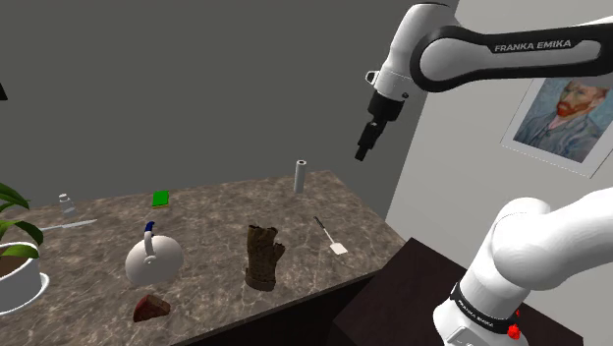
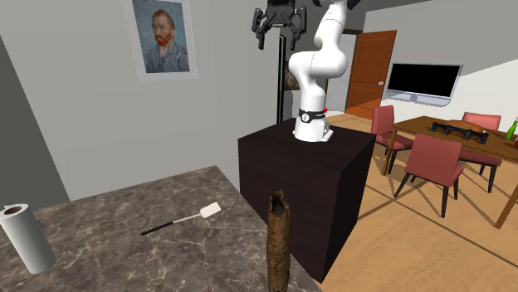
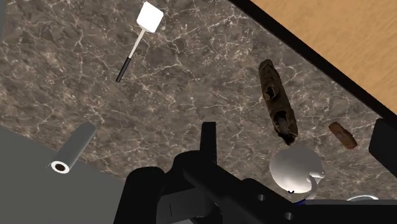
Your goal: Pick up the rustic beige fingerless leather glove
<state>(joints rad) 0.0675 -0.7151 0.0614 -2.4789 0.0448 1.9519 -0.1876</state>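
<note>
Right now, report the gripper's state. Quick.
Gripper: open, holding nothing. The brown glove lies on the counter, well apart from it.

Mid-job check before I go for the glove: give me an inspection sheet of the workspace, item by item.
Surface: dark marbled counter, bare around the glove.
Job's things: brown glove, standing upright near the counter's front edge, not held.
Clutter: white spatula, upright grey roll, white teapot, green block, small bottle, potted plant, reddish-brown lump; all apart from the glove.
End effector: open, empty, high above the counter.
Cables: nothing seen.
Surroundings: framed portrait on the wall; dining table, red chairs and screen beyond the stand.
</note>
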